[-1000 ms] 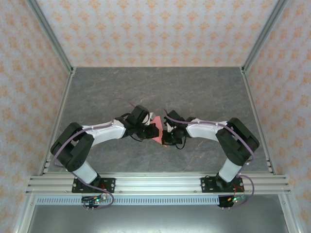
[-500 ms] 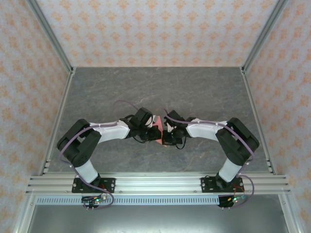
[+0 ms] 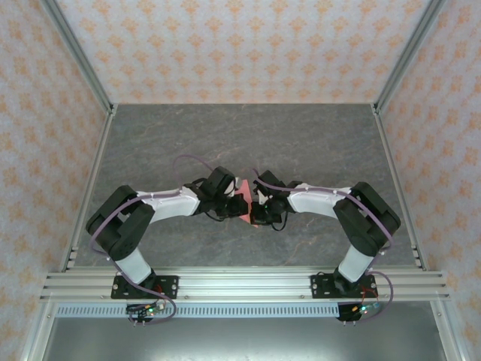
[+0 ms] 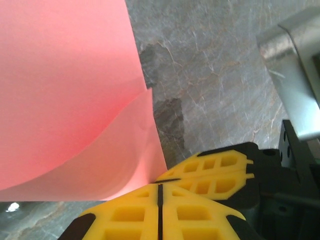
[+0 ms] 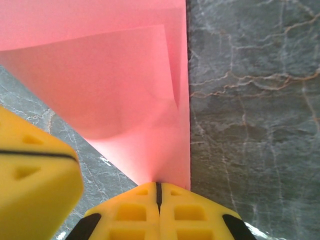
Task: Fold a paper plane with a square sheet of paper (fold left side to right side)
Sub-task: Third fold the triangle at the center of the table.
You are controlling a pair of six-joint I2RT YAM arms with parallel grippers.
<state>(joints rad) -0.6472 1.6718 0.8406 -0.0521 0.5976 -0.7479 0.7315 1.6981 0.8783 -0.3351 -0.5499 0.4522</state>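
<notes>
I'm looking at both arms meeting nose to nose. The left end effector point(image 4: 160, 189) has its yellow pads pressed flat together, and a corner of the pink sheet of paper point(image 4: 65, 90) runs right down to their tip, but it is not pinching the sheet. Just to its right, touching or nearly so (I can't separate them from the wrist view), sits the right end effector point(image 5: 158, 186). Its pads are also closed tight, with the sheet's narrow end pressed down under the tips. From both tips the paper fans out ahead, lifted and curled in two overlapping layers, one straight edge running directly forward from the right end effector. The grey marbled surface point(image 5: 250, 100) lies beyond that edge.
</notes>
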